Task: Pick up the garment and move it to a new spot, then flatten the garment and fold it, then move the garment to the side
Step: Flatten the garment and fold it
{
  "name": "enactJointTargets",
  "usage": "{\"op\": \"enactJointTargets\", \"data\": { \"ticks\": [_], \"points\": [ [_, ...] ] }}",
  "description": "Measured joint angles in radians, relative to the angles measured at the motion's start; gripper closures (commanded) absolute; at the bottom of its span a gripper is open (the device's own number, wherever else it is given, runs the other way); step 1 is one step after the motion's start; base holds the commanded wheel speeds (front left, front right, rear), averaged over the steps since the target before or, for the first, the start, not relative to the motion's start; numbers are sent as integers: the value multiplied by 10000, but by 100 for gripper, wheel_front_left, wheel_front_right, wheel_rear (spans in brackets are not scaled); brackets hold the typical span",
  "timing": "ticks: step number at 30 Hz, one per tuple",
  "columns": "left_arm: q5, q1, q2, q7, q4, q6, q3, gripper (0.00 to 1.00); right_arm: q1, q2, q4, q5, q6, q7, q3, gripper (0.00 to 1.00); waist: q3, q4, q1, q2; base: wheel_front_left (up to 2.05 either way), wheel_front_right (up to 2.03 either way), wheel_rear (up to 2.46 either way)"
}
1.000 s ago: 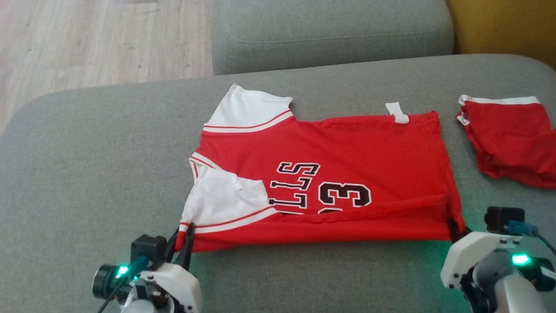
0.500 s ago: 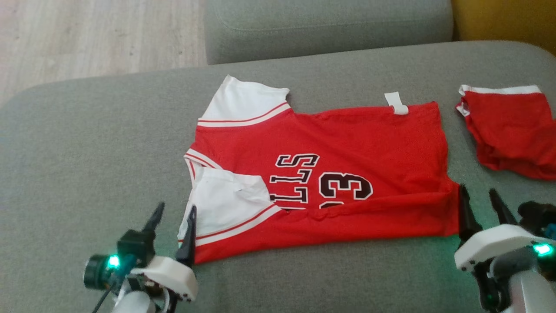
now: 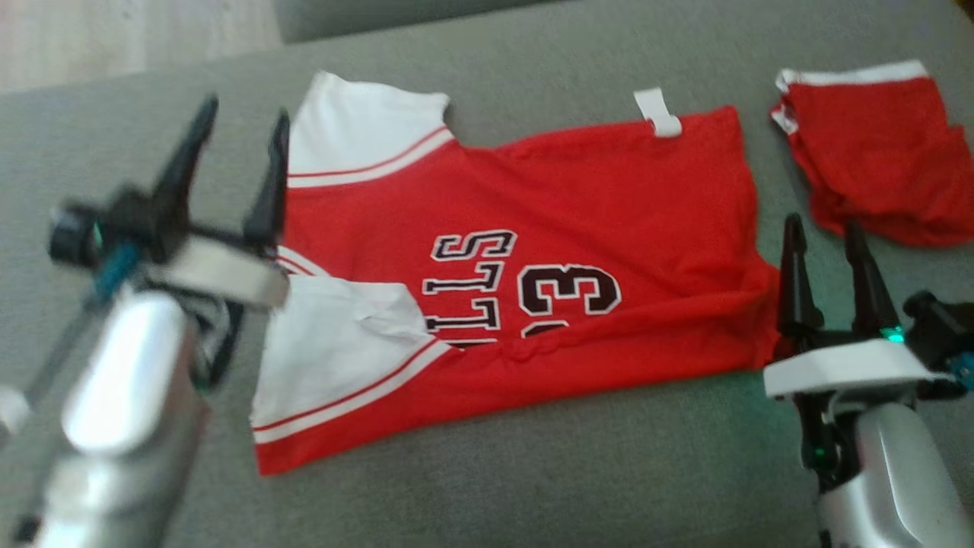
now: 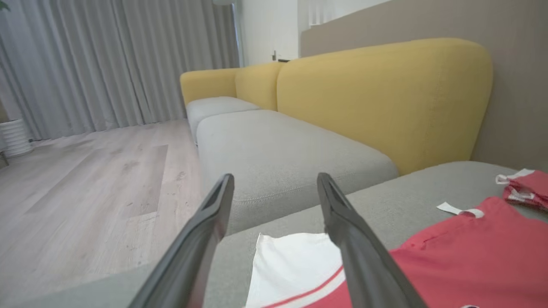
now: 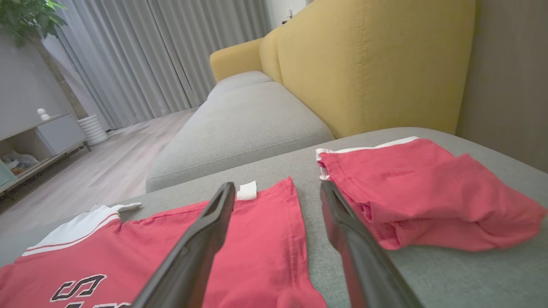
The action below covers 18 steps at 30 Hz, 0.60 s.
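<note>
Grey fabric sofa seat (image 3: pixel 533 495) stretches under both my arms, with a yellow padded backrest (image 4: pixel 376 98) and pale wooden floor (image 4: pixel 85 171) beyond. Between my grippers lies the red jersey with white sleeves and black lettering (image 3: pixel 578 190), its near edge folded over the print. My left gripper (image 3: pixel 245 110) hangs by the white-sleeved end, fingers spread wide and holding nothing. My right gripper (image 3: pixel 823 224) stands just beside the hem end, equally wide and empty, and crumpled red shorts with white trim (image 3: pixel 875 152) lie beyond it to its right.
</note>
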Motion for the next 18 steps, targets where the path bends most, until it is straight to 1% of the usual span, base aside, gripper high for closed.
{"op": "enactJointTargets", "data": {
  "ticks": [3, 7, 10, 12, 18],
  "points": [
    [73, -1358, 458, 911, 589, -512, -221, 0, -302, -2, -19, 155, 0, -173, 293, 0, 471, -284, 1, 0, 0, 0, 0],
    [-151, -2975, 1080, 2449, 1634, -894, -742, 0, -731, -12, -4, 305, 0, -322, 784, 0, 1104, -711, 1, -1, 0, 0, 0],
    [-514, -3786, 1507, 3170, 2226, -901, -1404, 0, -956, -12, 36, 359, 0, -376, 1179, 0, 1591, -1049, 1, 0, 0, 0, 0],
    [-865, -4207, 1860, 3570, 2533, -941, -2096, 0, -1078, -13, 92, 485, 0, -439, 1333, 0, 1917, -1247, 1, -1, 0, 0, 0],
    [-2318, -5275, 2803, 4439, 3331, -976, -3279, 0, -1429, -13, 127, 619, 0, -527, 1732, 0, 2742, -1810, 0, -1, 0, 0, 0]
  ]
}}
